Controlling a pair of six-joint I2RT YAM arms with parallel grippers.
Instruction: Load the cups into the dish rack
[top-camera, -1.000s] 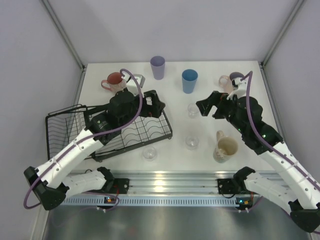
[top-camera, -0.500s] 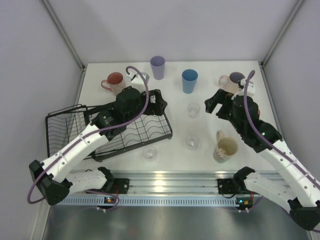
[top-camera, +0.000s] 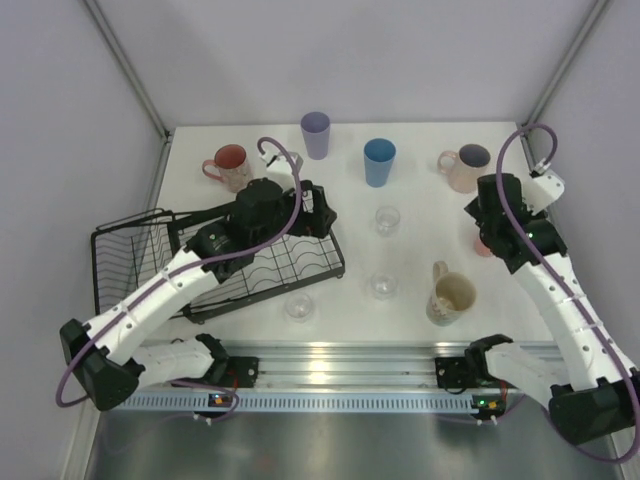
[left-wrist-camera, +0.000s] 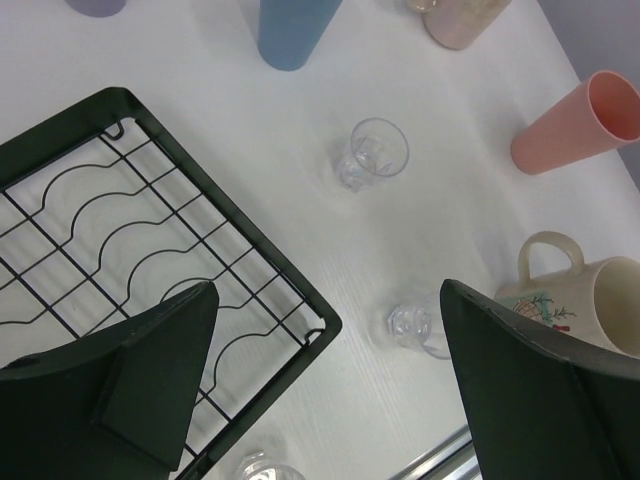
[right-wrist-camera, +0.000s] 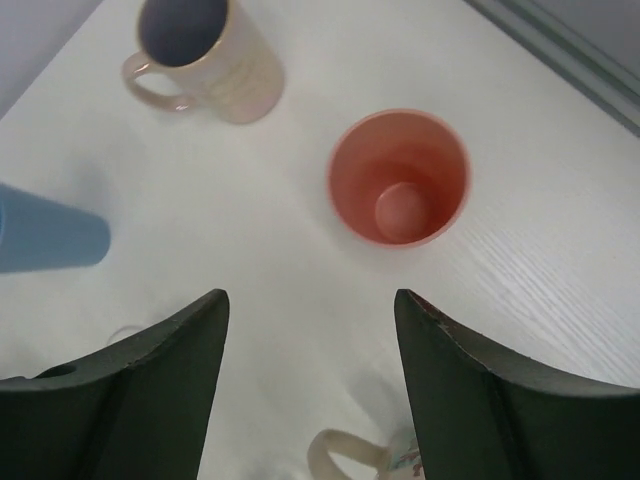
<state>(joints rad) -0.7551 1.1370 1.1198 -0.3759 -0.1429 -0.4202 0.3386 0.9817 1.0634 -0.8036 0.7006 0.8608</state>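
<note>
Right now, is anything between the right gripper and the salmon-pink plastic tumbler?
Nothing visible. The salmon-pink plastic tumbler stands upright on bare white table, just ahead of the open right gripper. The pale pink handled mug sits well apart from it.

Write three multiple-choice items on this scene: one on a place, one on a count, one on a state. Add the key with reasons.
1. Where is the salmon tumbler?
A. at the far left corner
B. on the table, just ahead of the right gripper
C. at the near left corner

2. How many clear glasses stand on the table?
A. one
B. three
C. five

3. How is the left gripper?
A. open, holding nothing
B. shut on a glass
C. shut, empty

Key:
1 B: the right wrist view looks down into the tumbler just beyond the gripper.
2 B: the top view shows three of them.
3 A: its jaws stand wide apart with nothing between them.
</note>
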